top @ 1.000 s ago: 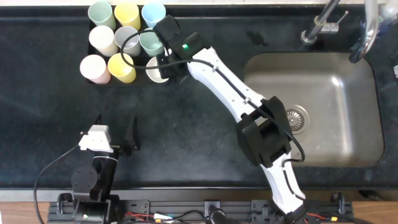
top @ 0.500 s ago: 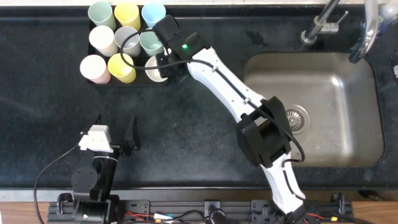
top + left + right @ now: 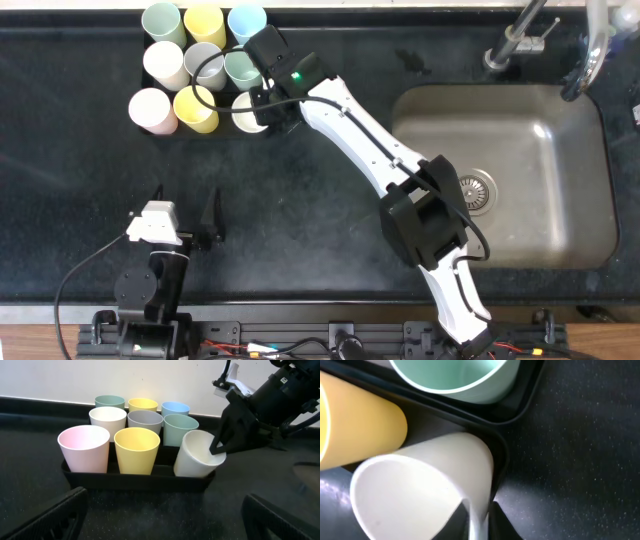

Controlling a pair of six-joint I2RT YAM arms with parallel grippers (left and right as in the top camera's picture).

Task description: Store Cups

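A black tray [image 3: 190,132] at the counter's back left holds several upright cups in pink [image 3: 84,447], yellow [image 3: 137,449], white, grey, mint [image 3: 181,427] and blue. At the tray's near right corner a white cup [image 3: 197,455] leans tilted, its base inside the tray. My right gripper [image 3: 262,105] is opening at this cup's rim [image 3: 477,520], one finger inside and one outside. My left gripper [image 3: 187,208] is held up near the counter's front left, open and holding nothing, facing the tray.
A steel sink [image 3: 560,200] with a faucet [image 3: 520,35] takes up the right side of the counter. Dark bare counter [image 3: 300,220] lies between the tray and the arm bases. The right arm stretches diagonally across the middle.
The right gripper has begun to open. The left arm has not moved.
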